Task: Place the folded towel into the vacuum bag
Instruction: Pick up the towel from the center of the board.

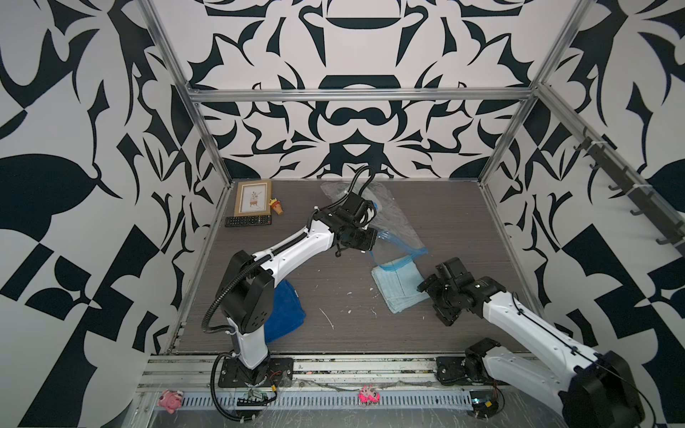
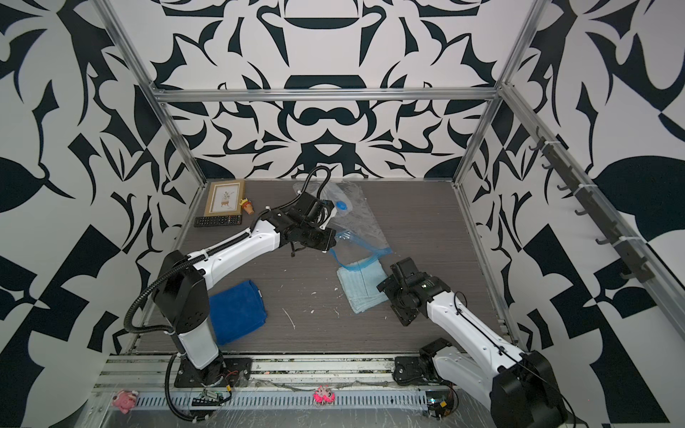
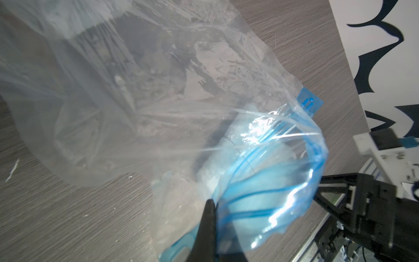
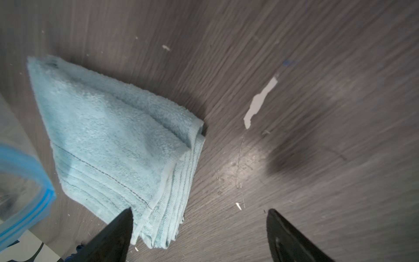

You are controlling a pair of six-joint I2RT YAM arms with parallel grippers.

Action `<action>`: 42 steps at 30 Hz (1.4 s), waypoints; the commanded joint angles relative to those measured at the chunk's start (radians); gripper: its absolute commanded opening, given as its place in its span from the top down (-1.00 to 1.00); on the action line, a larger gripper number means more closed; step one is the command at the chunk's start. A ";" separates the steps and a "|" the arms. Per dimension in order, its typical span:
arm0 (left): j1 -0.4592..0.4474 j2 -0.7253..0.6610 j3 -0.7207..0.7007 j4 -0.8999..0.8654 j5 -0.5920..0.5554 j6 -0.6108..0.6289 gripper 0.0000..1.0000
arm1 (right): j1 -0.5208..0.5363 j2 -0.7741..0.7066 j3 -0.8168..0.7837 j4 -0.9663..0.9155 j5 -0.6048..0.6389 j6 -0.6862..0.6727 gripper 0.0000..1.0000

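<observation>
The folded towel [image 1: 398, 289] [image 2: 361, 289] [image 4: 118, 140], pale blue, lies flat on the grey table. Its far end sits at the mouth of the vacuum bag [image 1: 394, 222] [image 2: 365, 218] [image 3: 136, 90], under the blue zip strip [image 1: 406, 257]. The bag's round blue valve cap [image 2: 341, 205] shows near the left wrist. My left gripper [image 3: 212, 204] [image 1: 372, 242] is shut on the bag's mouth edge and holds it raised. My right gripper [image 4: 200, 211] [image 1: 426, 287] stands open at the towel's near right corner, one finger over that corner and bare table between the jaws.
A dark blue towel [image 1: 285, 311] lies by the left arm's base. A picture frame [image 1: 254, 198], a remote [image 1: 247, 221] and a small toy [image 1: 277, 208] sit at the back left. White flecks dot the table [image 1: 463, 222]. Patterned walls enclose three sides.
</observation>
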 commanded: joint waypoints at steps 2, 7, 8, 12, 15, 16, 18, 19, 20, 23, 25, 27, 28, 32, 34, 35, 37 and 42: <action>0.008 0.047 0.059 0.042 0.003 -0.038 1.00 | -0.001 0.033 0.009 0.098 -0.043 0.089 -0.86; 0.015 0.071 0.077 0.063 0.014 -0.050 1.00 | 0.031 0.056 -0.014 0.154 -0.026 0.227 -0.84; 0.017 0.073 0.077 0.070 0.016 -0.053 1.00 | 0.039 0.065 -0.017 0.161 -0.023 0.259 -0.84; 0.019 0.080 0.077 0.078 0.027 -0.057 1.00 | 0.073 0.098 -0.032 0.220 0.001 0.342 -0.82; 0.020 0.080 0.069 0.081 0.029 -0.060 1.00 | 0.092 0.138 -0.026 0.249 0.009 0.364 -0.80; 0.021 0.078 0.067 0.082 0.031 -0.060 1.00 | 0.096 0.151 -0.023 0.257 0.010 0.364 -0.80; 0.022 0.077 0.062 0.085 0.030 -0.063 1.00 | 0.100 0.185 -0.019 0.273 0.010 0.363 -0.75; 0.022 0.074 0.061 0.086 0.032 -0.064 1.00 | 0.101 0.201 -0.016 0.276 0.015 0.356 -0.71; 0.022 0.073 0.060 0.086 0.031 -0.065 1.00 | 0.102 0.214 -0.012 0.271 0.021 0.352 -0.68; 0.022 0.067 0.056 0.087 0.033 -0.067 1.00 | 0.104 0.255 -0.008 0.271 0.044 0.336 -0.55; 0.022 0.063 0.052 0.089 0.030 -0.068 1.00 | 0.104 0.275 -0.011 0.273 0.060 0.330 -0.49; 0.022 0.060 0.048 0.088 0.027 -0.067 1.00 | 0.104 0.285 -0.014 0.267 0.081 0.327 -0.42; 0.022 0.059 0.047 0.088 0.025 -0.067 1.00 | 0.105 0.288 -0.017 0.266 0.093 0.323 -0.38; 0.024 0.055 0.039 0.092 0.025 -0.069 1.00 | 0.106 0.287 -0.026 0.266 0.135 0.312 -0.15; 0.025 0.054 0.038 0.091 0.025 -0.069 1.00 | 0.106 0.290 -0.034 0.274 0.151 0.303 0.04; 0.025 0.054 0.036 0.092 0.024 -0.069 1.00 | 0.106 0.297 -0.038 0.281 0.154 0.299 0.09; 0.025 0.051 0.033 0.091 0.023 -0.069 1.00 | 0.106 0.315 -0.043 0.304 0.157 0.281 0.18; 0.025 0.049 0.032 0.082 0.013 -0.067 1.00 | 0.106 0.357 -0.038 0.350 0.166 0.216 0.39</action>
